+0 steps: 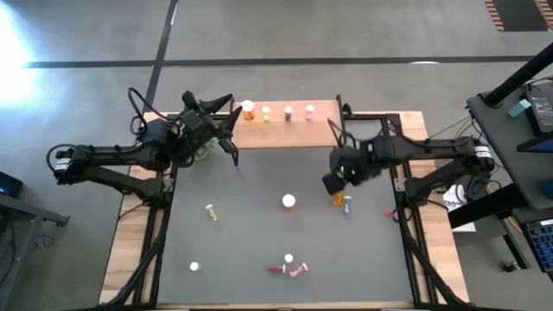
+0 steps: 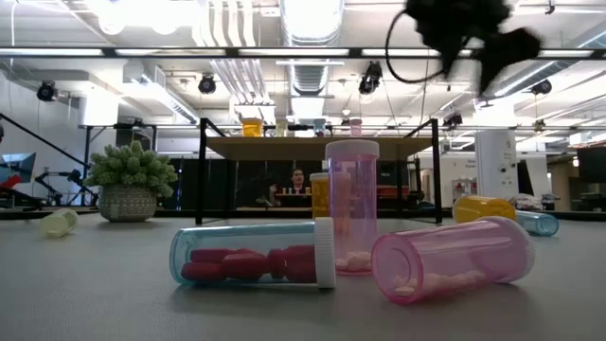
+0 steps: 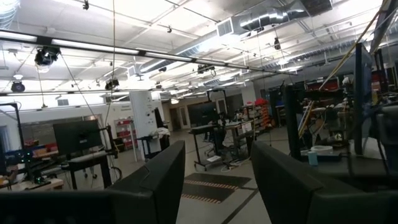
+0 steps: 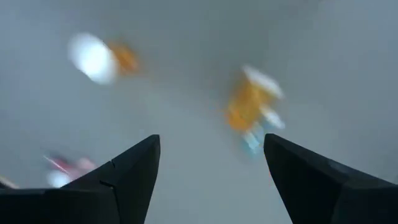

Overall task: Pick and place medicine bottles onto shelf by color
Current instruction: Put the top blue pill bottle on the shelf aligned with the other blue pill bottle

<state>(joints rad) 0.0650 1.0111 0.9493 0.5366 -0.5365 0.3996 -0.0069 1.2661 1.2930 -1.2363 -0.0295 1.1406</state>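
The shelf (image 1: 285, 123) stands at the table's far edge with several medicine bottles upright on it, among them an orange one (image 1: 248, 109) and a pink one (image 1: 309, 111). More bottles are on the table. An orange one (image 1: 340, 199) lies beside a blue one (image 1: 348, 206). A white-capped one (image 1: 289, 201) stands mid-table. A yellowish one (image 1: 211, 212) lies left. Pink ones (image 1: 294, 268) lie near the front. My right gripper (image 4: 211, 140) hangs open above the table, just far of the lying orange bottle (image 4: 249, 106). My left gripper (image 3: 217, 146) is open, raised by the shelf's left end.
A potted green plant (image 2: 130, 180) stands at the far left by the shelf (image 2: 317, 147). In the low view a blue-tinted bottle of red pills (image 2: 251, 254) and a pink bottle (image 2: 454, 258) lie close to the near edge. A lone white cap (image 1: 194, 267) sits front left.
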